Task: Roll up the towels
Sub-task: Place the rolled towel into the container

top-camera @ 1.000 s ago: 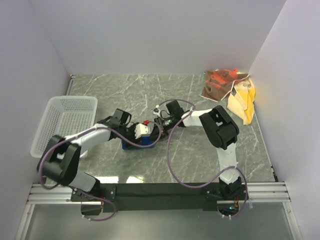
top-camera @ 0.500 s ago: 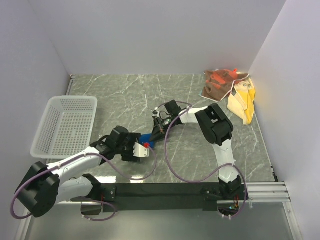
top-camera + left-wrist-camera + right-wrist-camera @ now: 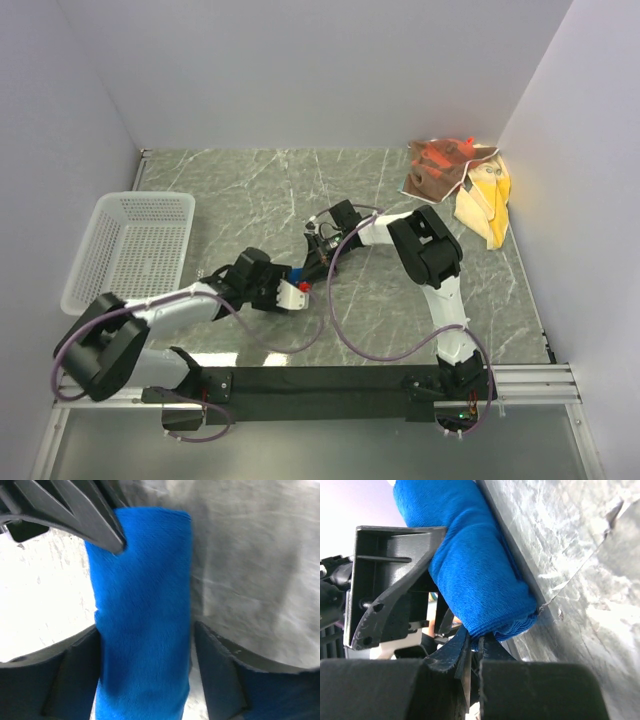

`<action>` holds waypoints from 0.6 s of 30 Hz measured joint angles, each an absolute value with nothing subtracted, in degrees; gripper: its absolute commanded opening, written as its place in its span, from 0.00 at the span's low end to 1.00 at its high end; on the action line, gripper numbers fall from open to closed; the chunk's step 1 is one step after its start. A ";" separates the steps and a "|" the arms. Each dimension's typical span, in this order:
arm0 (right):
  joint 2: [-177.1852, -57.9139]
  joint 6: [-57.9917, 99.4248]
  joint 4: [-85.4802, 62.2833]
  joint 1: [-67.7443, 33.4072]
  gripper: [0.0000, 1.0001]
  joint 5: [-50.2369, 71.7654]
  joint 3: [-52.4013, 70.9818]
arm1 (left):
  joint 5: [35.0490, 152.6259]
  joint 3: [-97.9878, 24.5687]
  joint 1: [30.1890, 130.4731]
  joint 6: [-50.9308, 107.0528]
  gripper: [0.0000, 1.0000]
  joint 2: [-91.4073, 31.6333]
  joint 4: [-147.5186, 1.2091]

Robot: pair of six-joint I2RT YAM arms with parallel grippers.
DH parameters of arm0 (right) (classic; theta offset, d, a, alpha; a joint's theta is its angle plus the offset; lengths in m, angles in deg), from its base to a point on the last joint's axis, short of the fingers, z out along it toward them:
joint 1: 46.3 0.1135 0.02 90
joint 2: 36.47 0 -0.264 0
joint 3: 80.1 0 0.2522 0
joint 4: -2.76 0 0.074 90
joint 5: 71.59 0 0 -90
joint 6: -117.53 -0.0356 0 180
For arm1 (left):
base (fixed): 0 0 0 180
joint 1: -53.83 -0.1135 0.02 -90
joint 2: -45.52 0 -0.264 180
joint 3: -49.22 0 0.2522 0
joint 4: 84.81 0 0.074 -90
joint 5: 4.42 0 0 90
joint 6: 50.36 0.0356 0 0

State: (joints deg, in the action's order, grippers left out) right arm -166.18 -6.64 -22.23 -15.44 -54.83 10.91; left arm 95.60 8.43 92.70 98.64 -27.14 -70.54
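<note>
Towel [image 3: 145,630], plush blue, rolled cylindrical; left jaws spread astride it, right jaws pinching its end.

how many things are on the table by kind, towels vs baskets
towels: 3 - blue towel, yellow towel, patterned towel
white mesh basket: 1
total: 4

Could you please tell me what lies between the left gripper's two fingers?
The rolled blue towel lies lengthwise between the fingers of the left gripper, as the left wrist view shows.
</note>
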 measured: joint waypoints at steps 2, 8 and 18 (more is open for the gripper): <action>-166.38 -6.21 -22.86 -15.47 0.00 -55.02 11.39 | 95.71 5.40 92.07 98.67 0.64 -30.75 -69.36; -166.77 -4.78 -24.32 -16.65 0.25 -54.91 12.53 | 101.89 -8.79 87.00 96.81 0.48 -42.55 -57.05; -166.48 3.37 -35.12 -24.62 0.84 -50.89 20.77 | 109.30 -15.41 82.89 91.52 0.27 -47.47 -50.17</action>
